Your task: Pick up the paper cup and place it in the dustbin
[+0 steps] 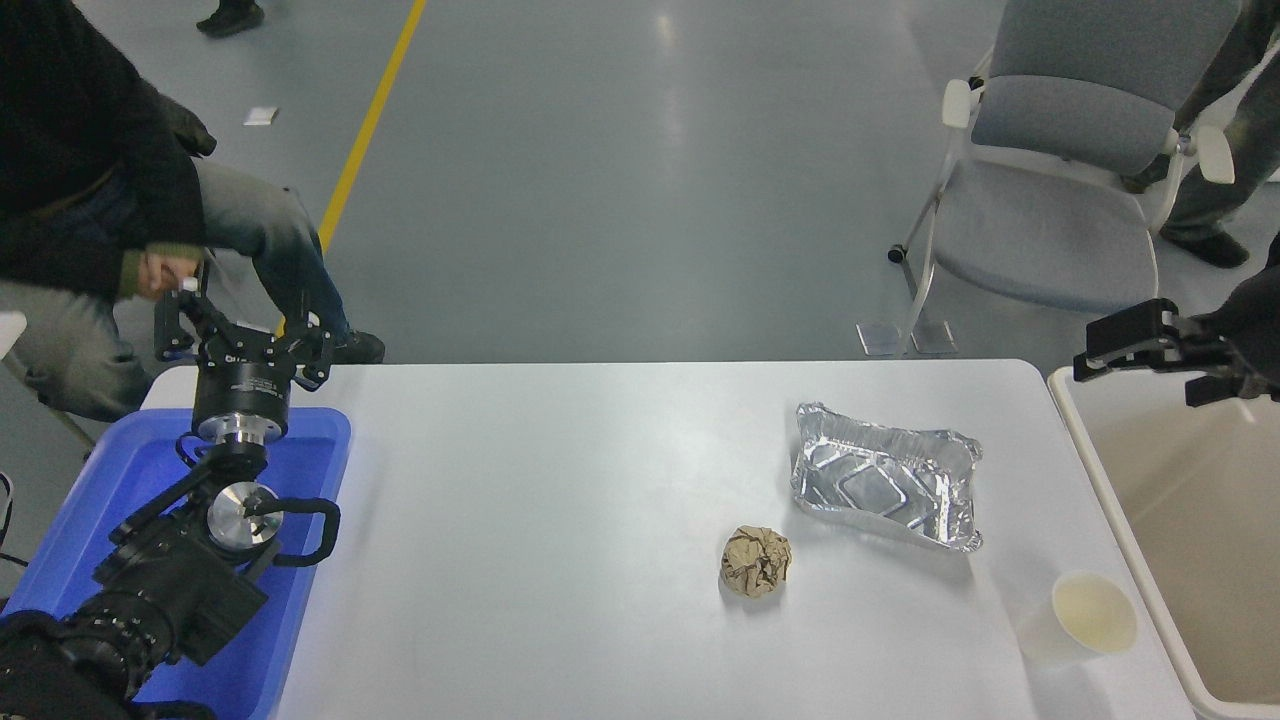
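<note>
Near the table's right edge, paper cup [1082,619] stands below right gripper [1150,350].

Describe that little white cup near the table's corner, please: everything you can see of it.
The paper cup is small, plain white and tapered, with a cream-coloured inside that looks empty. It stands upright, mouth up, on the white table near its front right corner, beside the dustbin. Only the table touches it; no gripper is near.

One paper cup [1082,620], one foil tray [885,487], one paper ball [756,562], one dustbin [1100,470]
</note>
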Robot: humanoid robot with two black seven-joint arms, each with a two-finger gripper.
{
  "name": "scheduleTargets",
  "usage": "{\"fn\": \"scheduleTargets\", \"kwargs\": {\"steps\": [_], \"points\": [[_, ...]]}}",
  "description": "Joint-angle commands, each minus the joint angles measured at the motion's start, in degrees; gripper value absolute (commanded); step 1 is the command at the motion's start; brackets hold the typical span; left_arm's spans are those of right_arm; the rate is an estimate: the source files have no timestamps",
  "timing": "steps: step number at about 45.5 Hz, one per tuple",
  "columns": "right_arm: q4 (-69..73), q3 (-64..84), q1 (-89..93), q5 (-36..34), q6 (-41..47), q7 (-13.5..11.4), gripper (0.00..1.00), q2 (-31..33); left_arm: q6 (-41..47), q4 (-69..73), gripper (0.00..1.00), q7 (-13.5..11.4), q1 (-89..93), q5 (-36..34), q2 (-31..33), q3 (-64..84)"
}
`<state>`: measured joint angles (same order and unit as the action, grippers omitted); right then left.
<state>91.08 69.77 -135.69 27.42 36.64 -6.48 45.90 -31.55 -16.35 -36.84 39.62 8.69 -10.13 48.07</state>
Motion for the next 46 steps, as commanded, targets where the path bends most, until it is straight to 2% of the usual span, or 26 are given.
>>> {"fn": "scheduleTargets", "kwargs": {"steps": [1, 18, 41, 46], "points": [[3.1, 4.1, -7.2, -0.3, 6.9, 0.4, 1.00, -7.9, 0.0, 0.0, 0.99, 0.0, 0.0, 0.0, 0.0, 0.0], [6.3, 3.0, -15.0, -8.9, 8.4, 1.2, 1.00, -15.5, 0.0, 0.0, 0.99, 0.0, -0.1, 0.0, 0.0, 0.0], [8.1, 4.0, -15.0, -8.8, 8.4, 0.4, 1.00, -13.9, 0.0, 0.0, 0.99, -0.1, -0.2, 0.0, 0.0, 0.0], [8.1, 5.5, -14.0, -6.9, 8.4, 0.1, 1.00, -12.5, 0.0, 0.0, 0.99, 0.0, -0.1, 0.0, 0.0, -0.1]]}}
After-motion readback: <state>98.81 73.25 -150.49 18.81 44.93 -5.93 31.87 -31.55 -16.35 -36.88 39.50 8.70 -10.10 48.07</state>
